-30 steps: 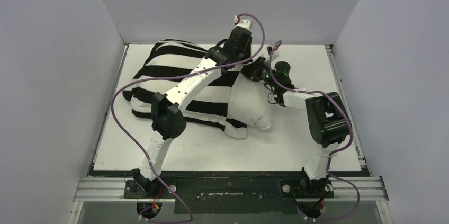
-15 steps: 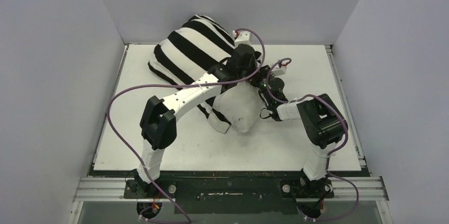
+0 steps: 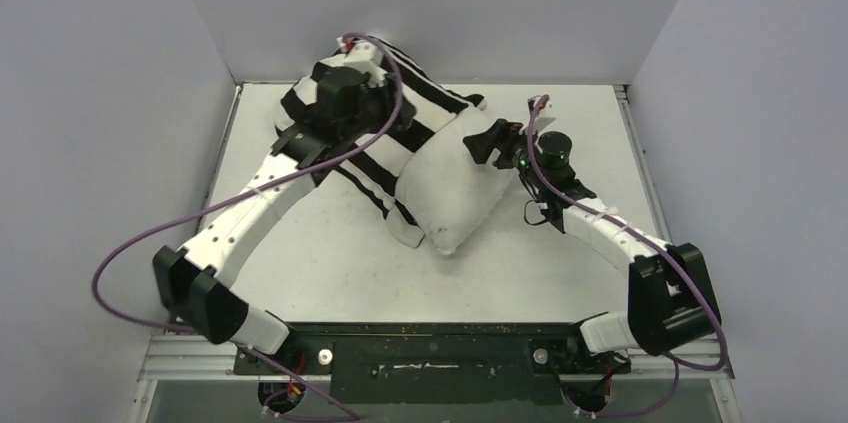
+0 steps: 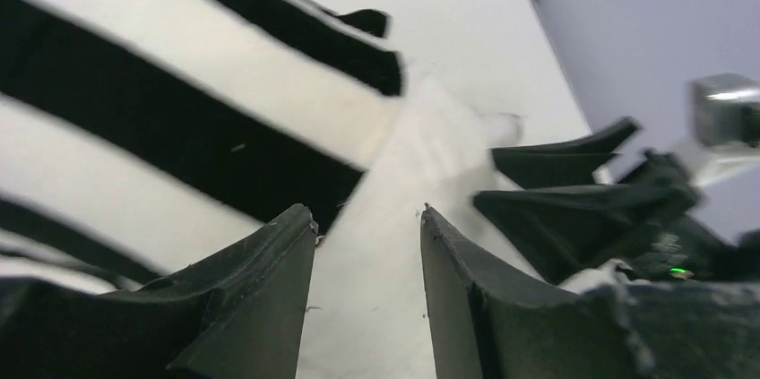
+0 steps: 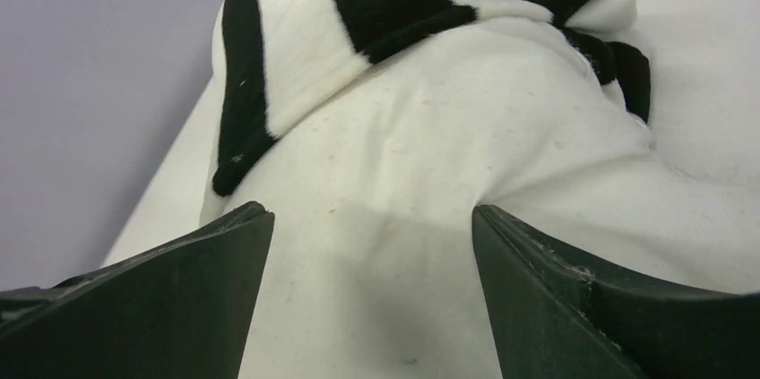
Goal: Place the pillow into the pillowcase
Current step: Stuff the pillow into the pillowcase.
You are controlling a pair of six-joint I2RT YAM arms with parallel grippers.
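Observation:
The off-white pillow (image 3: 452,186) lies slantwise on the table, its far left end inside the black-and-white striped pillowcase (image 3: 425,108); its near end sticks out bare. The same pillow (image 5: 466,128) fills the right wrist view, striped pillowcase (image 5: 358,3) beyond it. My right gripper (image 3: 488,143) hangs at the pillow's far right edge, and its fingers (image 5: 372,213) stand wide open with only pillow fabric below them. My left gripper (image 4: 367,218) is over the striped pillowcase (image 4: 179,110), open, nothing pinched; the pillow (image 4: 421,155) shows through the gap.
The white table (image 3: 300,263) is boxed in by grey walls on the left, back and right. The left arm's wrist (image 3: 345,93) and purple cable lie over the pillowcase at the back left. The right arm (image 3: 610,233) stretches along the table's right side.
Both grippers have opened and let go of the cloth. The lifted pillow and pillowcase dropped back onto the table. The left arm swung left and up; the right arm drew back right.

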